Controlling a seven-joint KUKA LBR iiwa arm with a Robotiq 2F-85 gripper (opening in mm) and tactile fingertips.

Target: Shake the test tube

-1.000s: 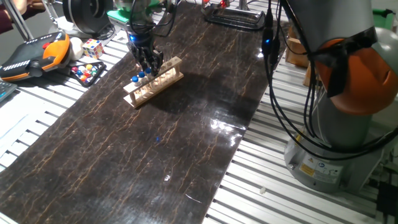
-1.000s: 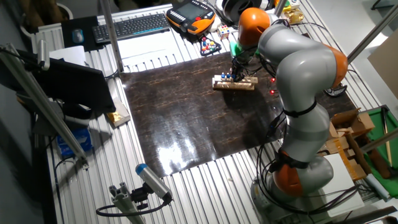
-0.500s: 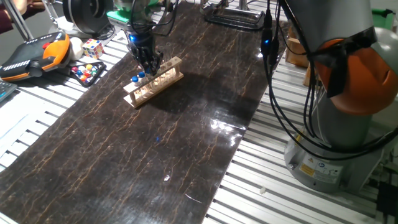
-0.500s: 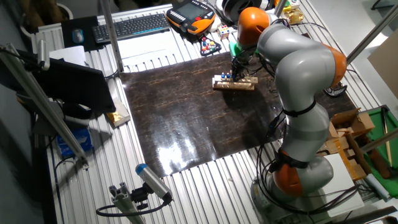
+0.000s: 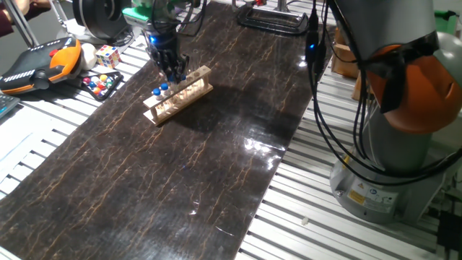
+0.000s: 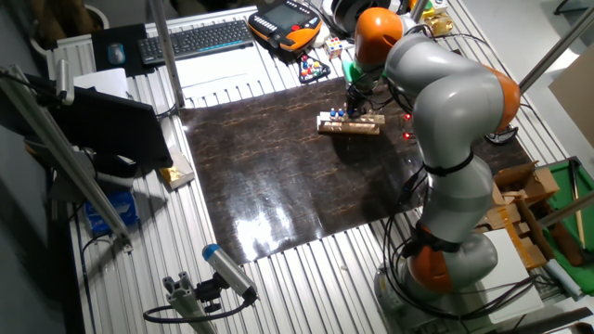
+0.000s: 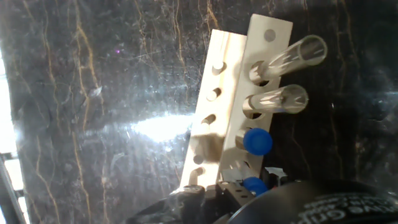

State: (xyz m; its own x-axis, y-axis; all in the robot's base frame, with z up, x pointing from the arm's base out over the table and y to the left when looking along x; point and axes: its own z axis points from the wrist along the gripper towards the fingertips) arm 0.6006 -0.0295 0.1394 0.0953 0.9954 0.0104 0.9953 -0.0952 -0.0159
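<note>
A light wooden rack (image 5: 180, 100) stands on the dark mat; it also shows in the other fixed view (image 6: 351, 125) and the hand view (image 7: 211, 124). My gripper (image 5: 173, 74) hangs straight down over the rack's middle. In the hand view its fingers (image 7: 214, 193) sit at the bottom edge, closed around the blue top of one test tube (image 7: 253, 184). Another blue-topped tube (image 7: 257, 141) stands in the rack right beside it. Two clear tubes without tops (image 7: 283, 99) stand further along. Two more blue tops (image 5: 159, 89) show at the rack's left end.
Left of the mat lie a Rubik's cube (image 5: 107, 55), a tray of coloured balls (image 5: 101, 83) and an orange teach pendant (image 5: 40, 65). A black frame (image 5: 271, 18) stands at the mat's far end. The arm's base (image 5: 404, 144) fills the right side.
My gripper has risen a little over the rack. The rack has not moved.
</note>
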